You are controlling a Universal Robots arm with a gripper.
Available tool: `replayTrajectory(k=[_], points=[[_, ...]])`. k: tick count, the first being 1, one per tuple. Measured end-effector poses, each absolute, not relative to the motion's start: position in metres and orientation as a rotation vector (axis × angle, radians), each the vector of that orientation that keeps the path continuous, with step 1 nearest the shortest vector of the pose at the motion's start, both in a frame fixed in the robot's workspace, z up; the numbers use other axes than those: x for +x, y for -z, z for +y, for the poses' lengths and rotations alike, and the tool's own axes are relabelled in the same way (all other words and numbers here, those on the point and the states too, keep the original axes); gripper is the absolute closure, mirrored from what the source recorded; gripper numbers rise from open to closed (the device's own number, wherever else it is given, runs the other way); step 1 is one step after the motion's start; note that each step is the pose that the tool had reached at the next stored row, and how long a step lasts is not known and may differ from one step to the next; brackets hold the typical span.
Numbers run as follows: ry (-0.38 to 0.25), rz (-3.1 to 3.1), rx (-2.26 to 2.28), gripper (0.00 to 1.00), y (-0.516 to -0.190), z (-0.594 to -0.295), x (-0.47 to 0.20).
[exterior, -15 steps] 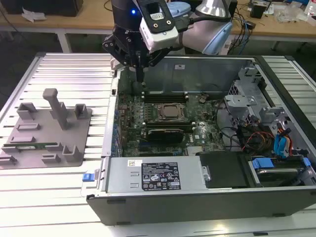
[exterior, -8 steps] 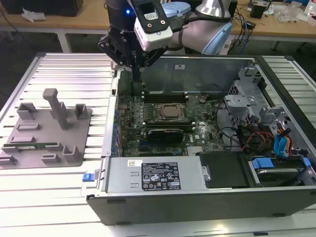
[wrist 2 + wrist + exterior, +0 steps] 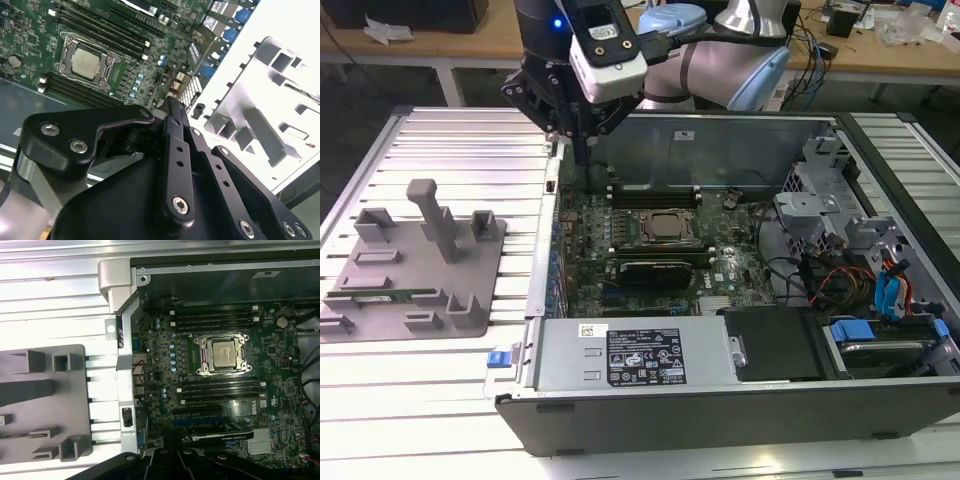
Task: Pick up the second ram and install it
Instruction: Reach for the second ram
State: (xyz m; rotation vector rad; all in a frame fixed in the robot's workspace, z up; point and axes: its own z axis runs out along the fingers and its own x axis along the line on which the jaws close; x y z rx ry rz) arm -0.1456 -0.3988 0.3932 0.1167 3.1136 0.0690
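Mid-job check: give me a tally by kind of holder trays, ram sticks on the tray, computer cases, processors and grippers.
Grey holder tray: 1
Green ram stick lying in the tray: 1
Computer case, open: 1
Processor on the board: 1
Gripper: 1
Total: 5

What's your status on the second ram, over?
Gripper shut, over motherboard corner. Second ram lying in grey tray. Case wall between them.
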Motion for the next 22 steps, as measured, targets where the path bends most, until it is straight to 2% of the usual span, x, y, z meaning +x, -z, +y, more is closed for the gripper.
replayTrajectory(k=[22], points=[[-0.069, 3.114, 0.117, 0.92, -0.393, -0.399, -0.193]])
